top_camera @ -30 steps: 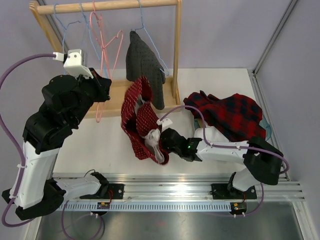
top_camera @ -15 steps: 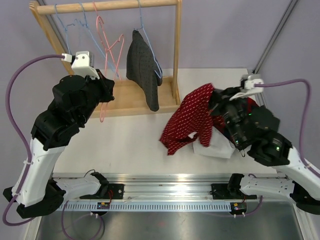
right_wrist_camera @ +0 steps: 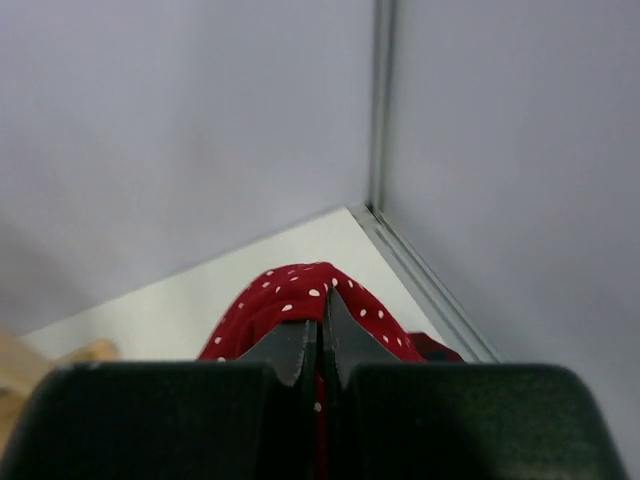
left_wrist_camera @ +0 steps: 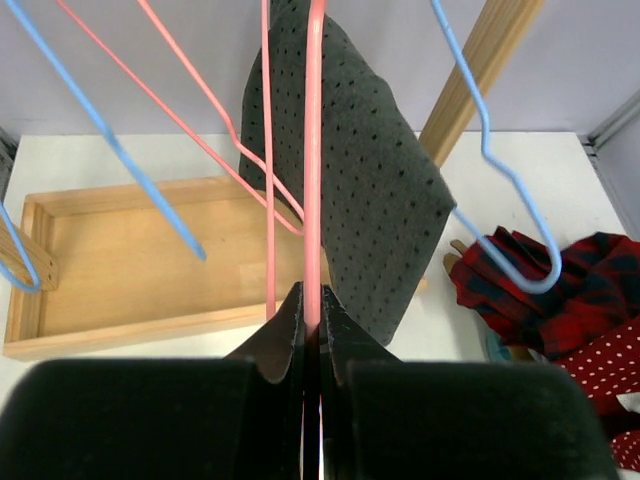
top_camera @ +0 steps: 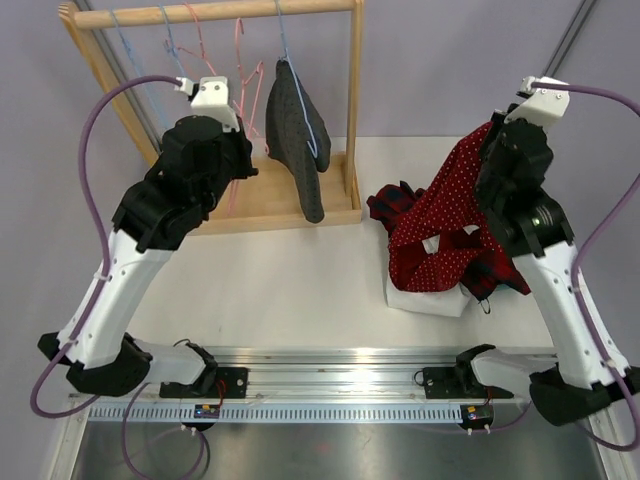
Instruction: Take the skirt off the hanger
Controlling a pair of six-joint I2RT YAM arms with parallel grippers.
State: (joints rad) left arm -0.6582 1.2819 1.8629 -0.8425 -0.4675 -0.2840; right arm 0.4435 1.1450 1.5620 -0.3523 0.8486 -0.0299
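Moving since half a second ago: the right arm has gone up and back, so the skirt (top_camera: 440, 225) is higher and farther right, not stretched out to the left over the tabletop (top_camera: 290, 280).
Left arm change: it has reached up closer to the wooden rack (top_camera: 350, 90), and the pink hanger (left_wrist_camera: 313, 150) now sits nearer the grey cloth (left_wrist_camera: 370, 180).
Skirt place: off the hanger, up in the air at the right side, over the checked cloth (top_camera: 385, 205) and the white cloth (top_camera: 430, 297).
Skirt long way: up and down, leaning a bit left as it goes lower.
Skirt ends: the narrow end is at the top in the right hand (right_wrist_camera: 320, 335); the wide end is at the bottom. I cannot tell if it touches the pile.
Right hand: pinched tight on the red spotty skirt.
Left hand (left_wrist_camera: 311, 325): pinched tight on the thin pink hanger wire.
Close by: 1 blue hanger (left_wrist_camera: 500, 170) carries the grey cloth on the rack.
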